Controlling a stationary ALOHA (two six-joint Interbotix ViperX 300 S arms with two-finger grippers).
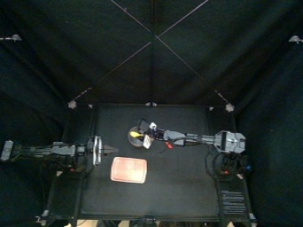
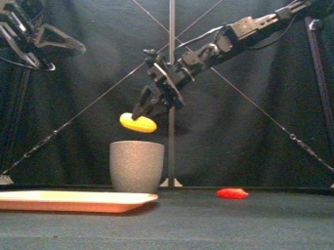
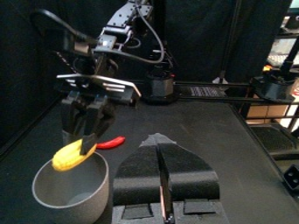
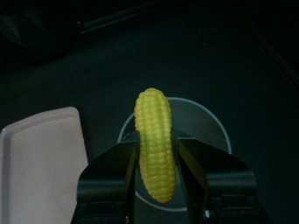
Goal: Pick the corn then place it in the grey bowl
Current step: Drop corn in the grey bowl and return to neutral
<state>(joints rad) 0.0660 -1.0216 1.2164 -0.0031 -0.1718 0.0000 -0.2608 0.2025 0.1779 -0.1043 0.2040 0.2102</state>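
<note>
A yellow corn cob (image 2: 137, 122) hangs just above the mouth of the tall grey speckled cup (image 2: 137, 165). My right gripper (image 2: 147, 105) is shut on the corn, reaching in from the right past the table's middle (image 1: 144, 135). In the right wrist view the corn (image 4: 156, 150) lies between the jaws, with the cup's round opening (image 4: 211, 125) right beneath it. In the left wrist view the corn (image 3: 73, 155) overlaps the cup's rim (image 3: 70, 188). My left gripper (image 3: 163, 179) rests shut at the table's left side (image 1: 92, 151), apart from the cup.
A flat pink tray (image 1: 128, 170) lies in front of the cup, toward the table's front left (image 2: 72, 200). A small red toy (image 2: 232, 193) lies on the table to the right of the cup.
</note>
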